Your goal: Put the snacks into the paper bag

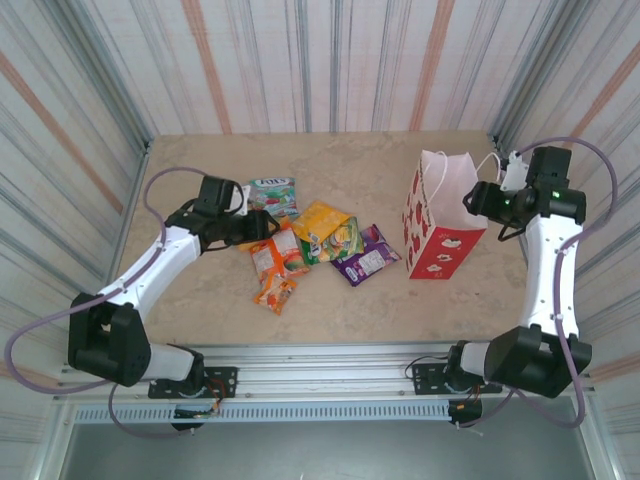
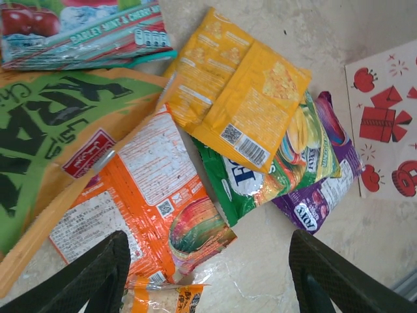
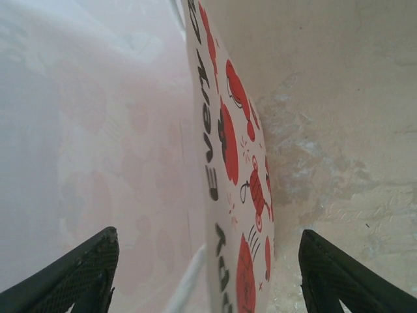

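Your top camera sits above and behind the arm bases, looking down over the whole table point(image 1: 350, 310). Your left wrist camera looks down from close above the snacks point(image 2: 215, 130) and catches the paper bag point(image 2: 384, 124) at its right edge. Your right wrist camera hangs very near the bag's rim, looking down along its wall. All three views share the bag; top and left wrist share the snacks.

Landmark: yellow packet point(image 2: 241, 91), back side up. Barcode and QR square near its lower edge; fine print unreadable.
Up-left of it: green-and-red packet point(image 2: 85, 32), "BARLEY MINT & CHERRY".
Just below it: green packet point(image 2: 247, 189), white oval, "Fo" showing.
Lower right: purple packet point(image 2: 339, 182), oval logo upside down, "FOX".
Far right: paper bag point(image 3: 225, 169), red prints, rest cut off.
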